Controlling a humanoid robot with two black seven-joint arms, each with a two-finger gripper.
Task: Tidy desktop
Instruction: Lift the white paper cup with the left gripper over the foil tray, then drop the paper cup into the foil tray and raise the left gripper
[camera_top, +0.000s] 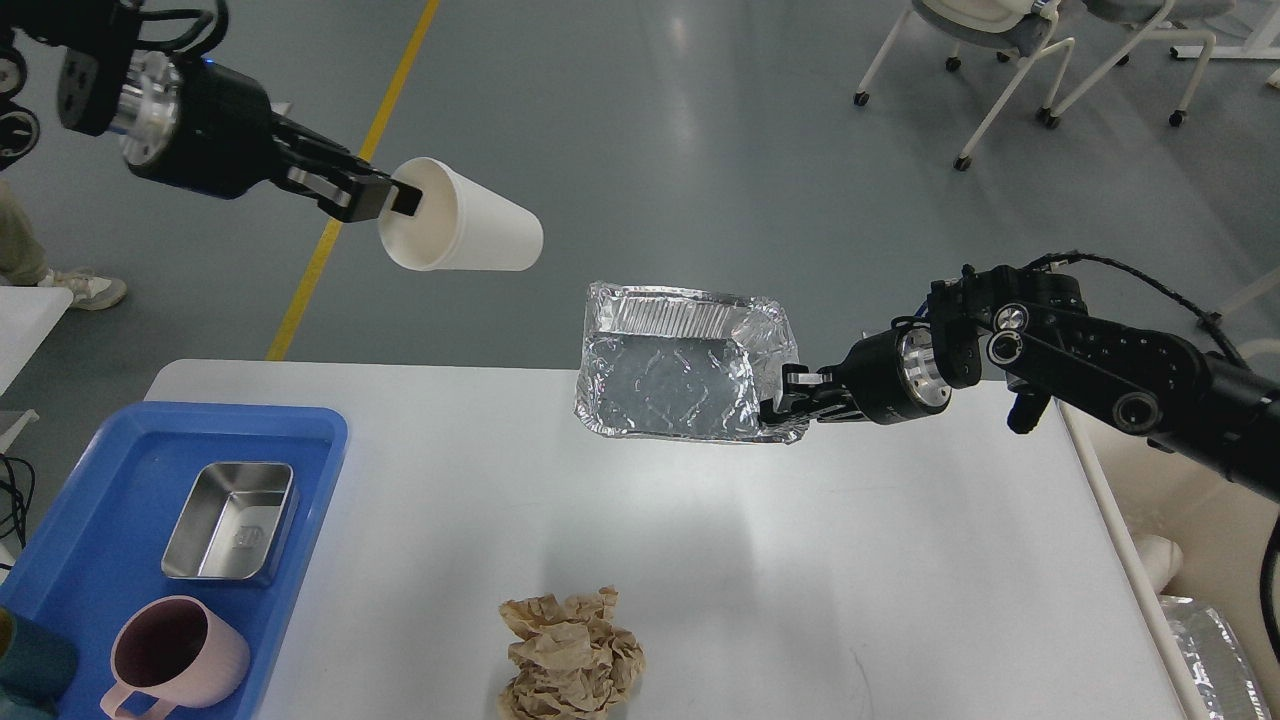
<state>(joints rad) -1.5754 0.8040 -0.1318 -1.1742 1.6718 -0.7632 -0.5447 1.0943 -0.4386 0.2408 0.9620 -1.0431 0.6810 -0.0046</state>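
The white counter (800, 560), the desktop to be tidied, filled the lower half of the head view, wide and mostly bare. On it lay only a ball of crumpled brown paper (572, 655) near the front edge and a blue tray (90, 530) at the left.

The right gripper (785, 405) had its fingers closed on the right rim of a foil container (680, 375), pinching the thin edge because the soft walls offered little else to hold. The container hung above the far edge of the counter, tilted so its open top faced the camera, and its shadow fell on the surface below, which showed it was clear of the counter.

The left gripper (385, 198) was raised over the floor beyond the counter's far left corner. Its fingers were closed on the rim of a white paper cup (465, 228), one finger inside the mouth. The cup lay nearly on its side, base pointing right.

The tray held a steel tin (232, 520) and a pink mug (175, 655), seemingly the things worth keeping. The cream bin (1190, 540) stood just right of the counter, and foil showed inside it, so the lifted throwaways were probably bound there.
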